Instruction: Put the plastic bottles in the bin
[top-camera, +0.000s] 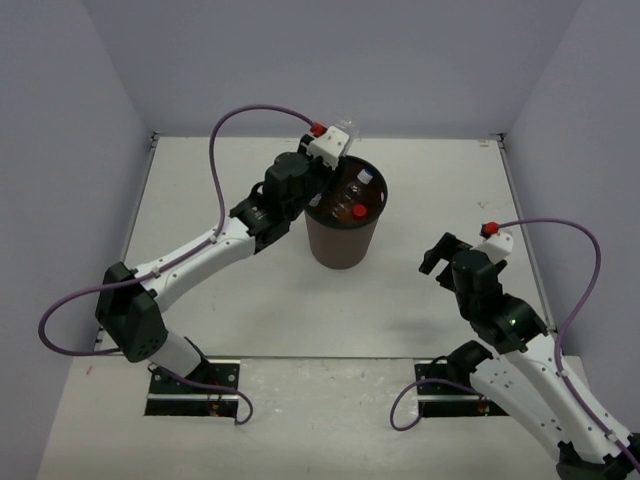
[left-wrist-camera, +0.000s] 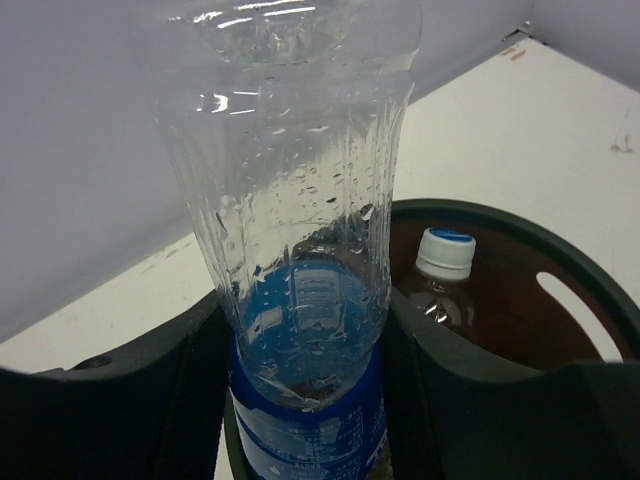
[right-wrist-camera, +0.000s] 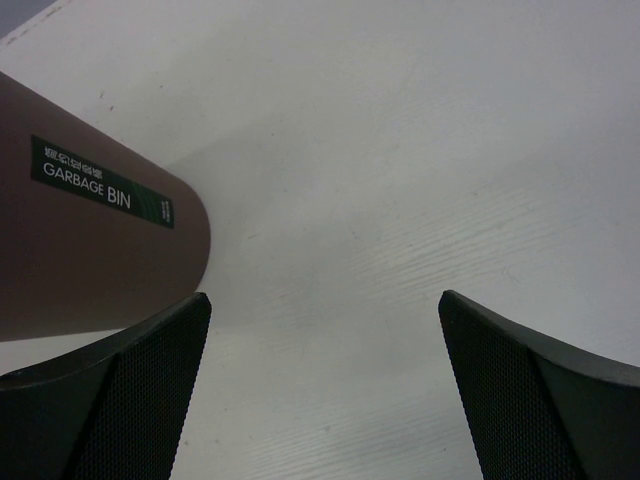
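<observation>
A: Where is the bottle (left-wrist-camera: 300, 230)?

B: In the left hand (left-wrist-camera: 305, 325), raised over the far left rim of the bin (top-camera: 345, 240). It is clear, beaded with drops inside, with a blue label low down.

A: How does that hand hold it?

B: The two dark fingers (left-wrist-camera: 150, 400) pinch it at the narrow waist, one on each side. From above, the left hand (top-camera: 335, 148) shows the bottle (top-camera: 346, 127) sticking out past it, away from the arm.

A: Which end is the cap?

B: Hard to say; the wrist view cuts it off.

A: Anything in the bin?

B: Yes. A white-capped bottle (left-wrist-camera: 445, 255) lies inside, and the top view shows it (top-camera: 367, 175) next to a red-capped bottle (top-camera: 358, 211).

A: And the bin itself?

B: Brown, round, tapered, upright near the middle of the counter (top-camera: 440, 180). A green sticker (right-wrist-camera: 100, 182) reads "GARBAGE BIN" on the bin (right-wrist-camera: 90, 270).

A: The other hand?

B: The right hand (top-camera: 437, 255) hangs above the counter, well apart to the right of the bin, fingers spread wide with nothing between them (right-wrist-camera: 325, 300).
</observation>
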